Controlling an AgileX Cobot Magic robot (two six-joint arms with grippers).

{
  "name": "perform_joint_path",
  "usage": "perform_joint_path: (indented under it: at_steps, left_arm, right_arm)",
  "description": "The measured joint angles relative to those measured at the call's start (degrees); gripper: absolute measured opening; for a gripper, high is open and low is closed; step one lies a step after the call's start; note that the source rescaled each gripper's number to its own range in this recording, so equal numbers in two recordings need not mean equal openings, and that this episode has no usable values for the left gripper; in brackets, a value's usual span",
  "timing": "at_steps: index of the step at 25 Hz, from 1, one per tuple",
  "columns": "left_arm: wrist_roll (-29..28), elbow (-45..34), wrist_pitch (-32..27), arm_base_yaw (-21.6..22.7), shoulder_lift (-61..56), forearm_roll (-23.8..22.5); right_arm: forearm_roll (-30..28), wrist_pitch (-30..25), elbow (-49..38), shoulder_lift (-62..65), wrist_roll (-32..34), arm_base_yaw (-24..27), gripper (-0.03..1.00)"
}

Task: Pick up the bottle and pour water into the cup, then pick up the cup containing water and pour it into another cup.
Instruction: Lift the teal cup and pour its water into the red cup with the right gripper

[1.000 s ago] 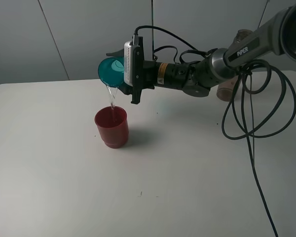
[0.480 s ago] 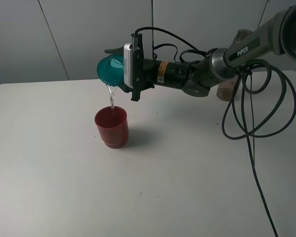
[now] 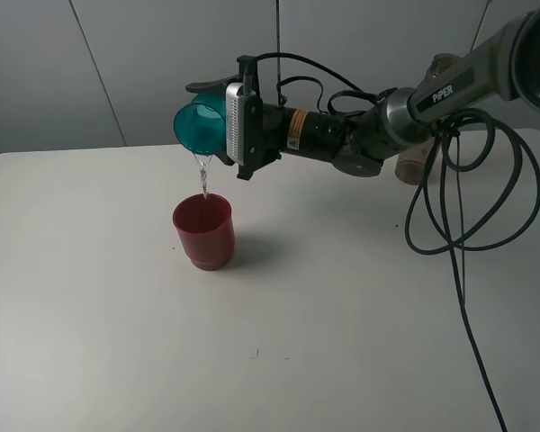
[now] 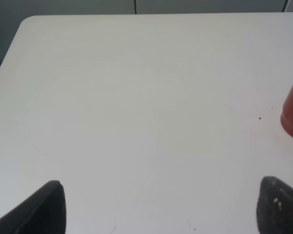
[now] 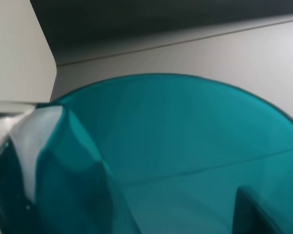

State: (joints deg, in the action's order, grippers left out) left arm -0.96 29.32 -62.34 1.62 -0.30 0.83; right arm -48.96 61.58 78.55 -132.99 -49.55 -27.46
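Right claw clamped on tipped teal cup, water streaming into red cup on table; left claw fingers apart, empty.

The teal cup is up in the air at upper centre-left of the frame, tipped on its side with its mouth facing the camera and slightly down. It is translucent and smooth. A thin stream of water falls from its lower lip. Straight below, the red cup stands upright on the bench, opaque, with a narrower stepped base, catching the stream. The bottle stands at upper right, mostly hidden, only pale brownish parts showing.
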Motion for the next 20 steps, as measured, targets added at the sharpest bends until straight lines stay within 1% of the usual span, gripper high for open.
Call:
perform_joint_path:
  at_steps: [4,12,20]
  left_arm:
    - [0.0,0.0,0.0,0.0,0.0,0.0]
    - [0.0,0.0,0.0,0.0,0.0,0.0]
    - [0.0,0.0,0.0,0.0,0.0,0.0]
  right_arm:
    - [0.0,1.5,0.0,0.0,-2.8,0.0,0.03]
    - [0.0,1.7,0.0,0.0,-8.3,0.0,0.03]
    - [0.0,2.0,0.1,0.0,-12.5,0.0,0.03]
